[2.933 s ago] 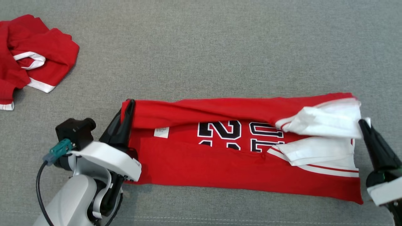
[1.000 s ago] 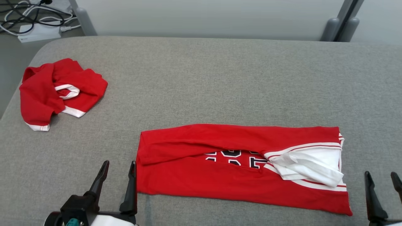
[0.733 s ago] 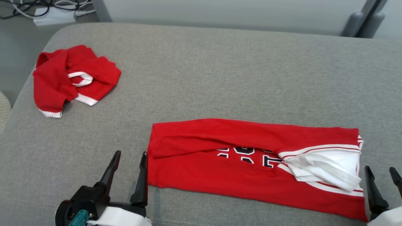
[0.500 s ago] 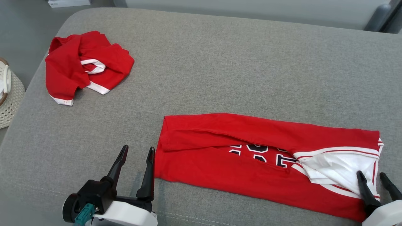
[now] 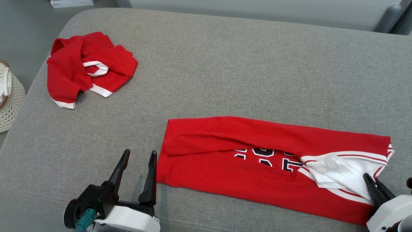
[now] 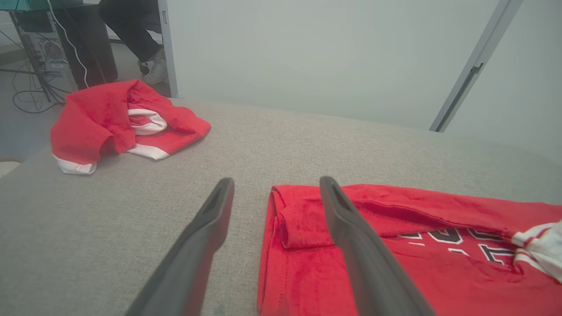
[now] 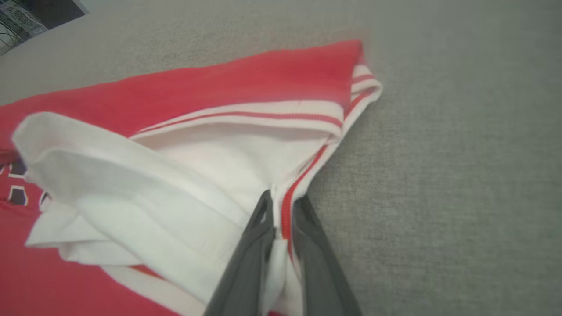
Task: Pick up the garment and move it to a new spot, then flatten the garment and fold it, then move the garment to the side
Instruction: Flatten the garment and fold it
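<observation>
The right claw (image 7: 281,205) was clamped on the white, red-striped edge at the near right end of the shirt (image 5: 225,174). The shirt lay folded in a long band on the grey cushion (image 5: 225,64). The left claw (image 5: 138,155) stood at the shirt's left end, its fingers apart and gripping nothing. Well beyond that claw lay a crumpled red garment (image 5: 87,64). A wicker basket (image 5: 9,100) stood off the cushion's left edge.

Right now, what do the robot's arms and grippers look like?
The left gripper has two long, tapering black fingers on a black base with a teal connector, then a white shell. The right gripper matches: dark fingers, white shell.
</observation>
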Controlling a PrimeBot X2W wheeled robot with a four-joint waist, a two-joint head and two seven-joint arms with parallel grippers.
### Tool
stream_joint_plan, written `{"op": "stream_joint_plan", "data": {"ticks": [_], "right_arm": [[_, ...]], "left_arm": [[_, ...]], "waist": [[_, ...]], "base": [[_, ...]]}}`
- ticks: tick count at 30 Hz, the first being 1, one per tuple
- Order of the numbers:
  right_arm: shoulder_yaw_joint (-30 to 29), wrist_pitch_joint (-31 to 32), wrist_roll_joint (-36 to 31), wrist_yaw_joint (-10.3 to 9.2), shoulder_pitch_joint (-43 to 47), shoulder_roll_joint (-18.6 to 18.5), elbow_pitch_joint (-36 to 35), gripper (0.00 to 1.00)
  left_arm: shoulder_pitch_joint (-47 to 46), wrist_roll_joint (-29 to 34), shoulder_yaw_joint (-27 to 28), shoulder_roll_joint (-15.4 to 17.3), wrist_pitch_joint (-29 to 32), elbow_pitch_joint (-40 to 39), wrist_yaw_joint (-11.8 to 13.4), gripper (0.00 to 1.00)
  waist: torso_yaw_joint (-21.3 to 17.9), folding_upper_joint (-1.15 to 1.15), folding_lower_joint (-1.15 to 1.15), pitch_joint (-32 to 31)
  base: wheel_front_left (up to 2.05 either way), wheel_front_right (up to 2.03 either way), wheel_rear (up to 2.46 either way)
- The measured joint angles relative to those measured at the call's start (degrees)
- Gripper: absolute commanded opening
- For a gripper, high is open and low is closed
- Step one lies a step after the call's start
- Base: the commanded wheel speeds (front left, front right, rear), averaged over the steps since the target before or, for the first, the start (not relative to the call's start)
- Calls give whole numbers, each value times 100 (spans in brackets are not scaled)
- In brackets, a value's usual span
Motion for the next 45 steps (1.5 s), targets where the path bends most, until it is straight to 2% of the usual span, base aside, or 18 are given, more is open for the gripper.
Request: {"op": "stream_joint_plan", "data": {"ticks": [6, 9, 13, 16, 19, 21, 25, 30, 33, 38, 45], "right_arm": [[-75, -24, 183, 48, -41, 11, 75, 0], [-433, -165, 223, 53, -30, -55, 259, 0], [-931, -249, 240, 46, -31, -339, 495, 0], [-1104, -289, 236, 45, -32, -427, 580, 0], [-1136, -292, 276, 44, -59, -394, 503, 0], [-1134, -292, 579, 22, -81, -247, 148, 0], [-772, -9, 1065, 19, -166, 107, -1158, 0], [-193, 599, 1240, 19, -143, 534, -2862, 0], [149, 917, 1234, 18, -145, 747, -3265, 0], [805, 1193, 1039, 19, -202, 1117, -3227, 0], [1518, 1118, 822, 16, -670, 1377, -2174, 0]], "left_arm": [[1, 0, 5, 3, -4, 29, -1, 100], [2, 0, 5, 4, -4, 32, -1, 100], [1, -1, 3, 3, -5, 34, -10, 100], [1, -1, 1, 3, -5, 48, -52, 100], [1, -1, 5, 4, -5, 52, -52, 100], [0, -2, 3, 3, -7, 52, -52, 100], [-15, -1, -1, 16, -14, 51, -52, 100], [-129, 0, -58, 20, 7, 48, -53, 100], [-149, 1, -94, 11, 12, 48, -58, 100], [-253, 10, -162, -16, 12, 68, -110, 100], [-366, 10, -279, -64, 12, 193, -213, 100]], "waist": [[-143, 0, 0, -41], [-213, 0, 0, -51], [-302, 0, 0, -40], [-368, 0, 0, -36], [-437, 0, 0, -33], [-482, 0, 0, -37], [-582, 0, 0, -44], [-602, 0, 0, -56], [-544, 0, 0, -41], [-388, 0, 0, -25], [-54, 0, 0, -13]], "base": [[0, 0, 0], [0, 0, 0], [0, 0, 0], [0, 0, 0], [0, 0, 0], [0, 0, 0], [0, 0, 0], [0, 0, 0], [0, 0, 0], [0, 0, 0], [0, 0, 0]]}}
